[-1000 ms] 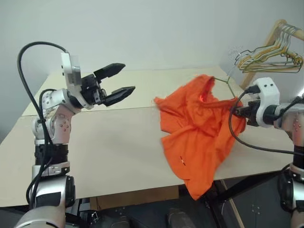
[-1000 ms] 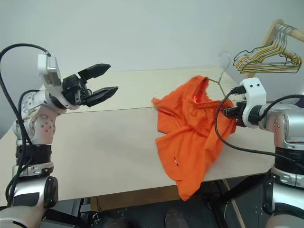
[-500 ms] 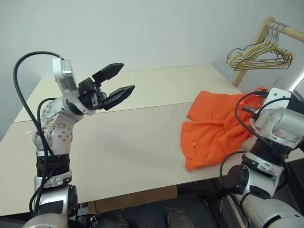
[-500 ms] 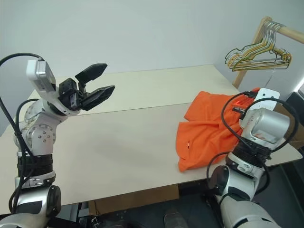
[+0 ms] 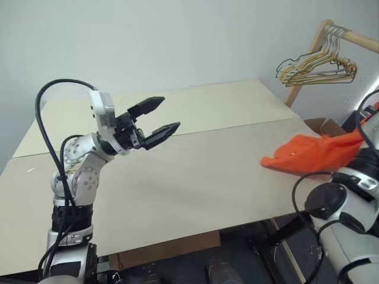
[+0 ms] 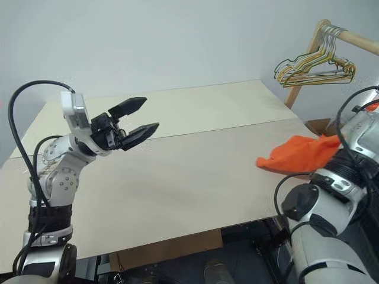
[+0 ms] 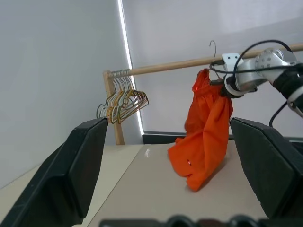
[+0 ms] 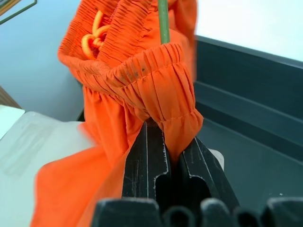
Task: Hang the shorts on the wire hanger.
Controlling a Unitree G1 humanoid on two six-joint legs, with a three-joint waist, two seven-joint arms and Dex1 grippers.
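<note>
My right tool (image 8: pixel 163 142) is clenched on the gathered waistband of the orange shorts (image 7: pixel 203 132) and the wire hanger (image 8: pixel 164 21), lifted beside the right edge of the worktop (image 5: pixel 195 177); the cloth's lower end trails on that edge. My left tool (image 5: pixel 163 118) hangs released above the bare worktop, pointing right. Beyond, a bunch of hangers (image 5: pixel 314 65) hangs on a wooden rail (image 7: pixel 189 64).
</note>
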